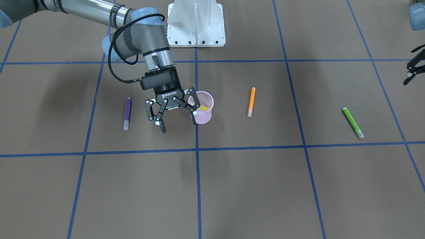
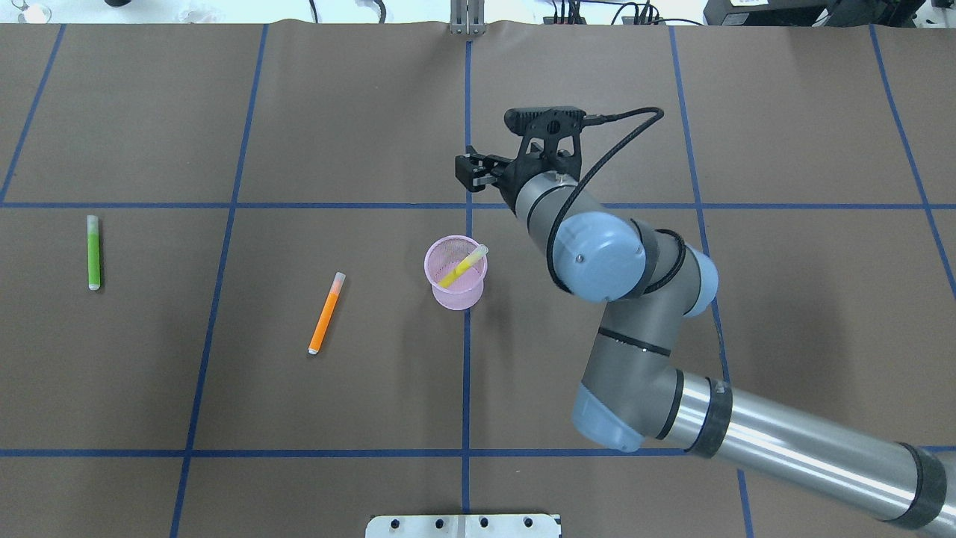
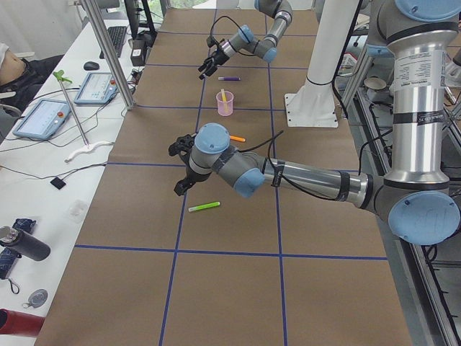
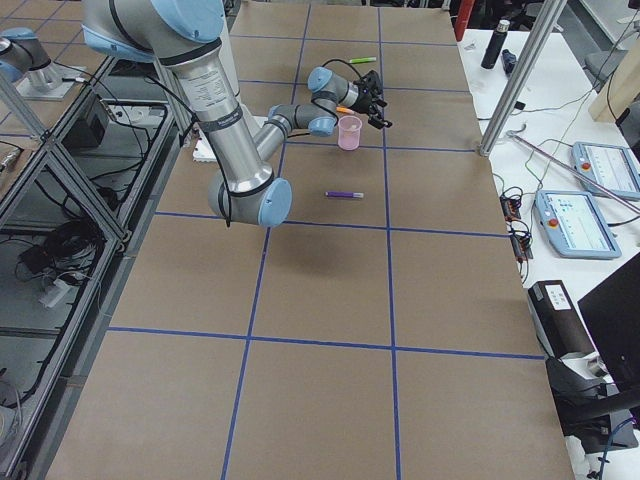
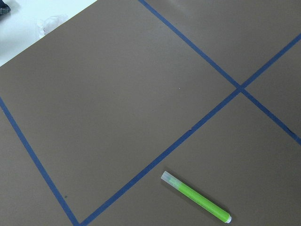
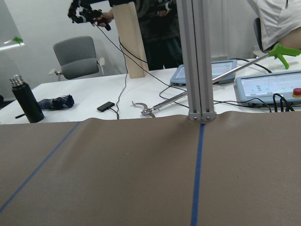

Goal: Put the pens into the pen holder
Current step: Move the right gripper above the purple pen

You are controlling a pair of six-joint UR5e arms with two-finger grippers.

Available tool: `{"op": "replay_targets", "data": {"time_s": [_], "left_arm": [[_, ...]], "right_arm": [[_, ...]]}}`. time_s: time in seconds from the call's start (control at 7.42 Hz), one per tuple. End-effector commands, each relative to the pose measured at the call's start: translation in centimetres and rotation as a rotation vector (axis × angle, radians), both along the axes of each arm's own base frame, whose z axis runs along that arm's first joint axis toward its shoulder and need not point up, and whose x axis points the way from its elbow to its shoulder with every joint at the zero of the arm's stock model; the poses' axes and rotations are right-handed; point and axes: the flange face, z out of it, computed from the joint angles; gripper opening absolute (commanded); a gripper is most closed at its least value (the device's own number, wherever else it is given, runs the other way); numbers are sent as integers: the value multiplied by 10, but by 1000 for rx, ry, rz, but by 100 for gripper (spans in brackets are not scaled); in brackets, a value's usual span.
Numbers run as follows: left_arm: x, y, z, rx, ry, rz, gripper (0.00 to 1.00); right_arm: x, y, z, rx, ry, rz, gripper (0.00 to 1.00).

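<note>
**Front-facing view.** The right gripper [image 1: 178, 123] hangs just beside the pink mesh pen holder [image 1: 204, 117] with its fingers spread and empty. One finger overlaps the rim here, but contact cannot be judged. The yellow pen [image 1: 204, 108] is inside the holder. The purple pen [image 1: 127, 113], orange pen [image 1: 251, 102] and green pen [image 1: 353, 122] lie flat on the table [image 1: 298, 186], well apart. The left gripper [image 1: 413, 69] is cut by the frame edge, so its fingers cannot be read as spread or closed.

**Overhead view.** The yellow pen leans in the holder with its pale cap over the rim. A low sideways sweep toward the purple pen could clip the light holder, tip it and spill that pen.

**Left side view.** The left gripper hovers above the green pen. A round pen may roll away if the fingers close off-centre.

**Right side view.** The purple pen lies near the holder.

**Left wrist view.** The green pen sits low in the frame and off-centre, and no fingers show. A straight descent would probably miss it.

**Right wrist view.** Only table paper, two blue tape lines and the room behind show, so this view gives no guidance toward a pen.
</note>
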Motion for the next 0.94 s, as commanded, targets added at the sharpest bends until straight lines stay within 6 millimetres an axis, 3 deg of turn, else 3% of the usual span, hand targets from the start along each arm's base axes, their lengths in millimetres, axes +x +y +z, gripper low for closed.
{"op": "replay_targets", "data": {"time_s": [0.0, 0.27, 0.4, 0.67, 0.81], "left_arm": [[1, 0, -2, -14, 12, -12, 100], [1, 1, -4, 0, 13, -11, 100], [0, 1, -5, 3, 12, -14, 100], [0, 1, -5, 10, 12, -14, 100], [0, 1, -6, 16, 13, -14, 100]], "right_arm": [[49, -50, 27, -241, 80, -152, 100], [72, -54, 45, -478, 103, -344, 100], [75, -50, 67, -566, 131, -398, 100], [72, -40, 93, -646, 305, -528, 100], [56, -29, 108, -665, 371, -589, 100]]}}
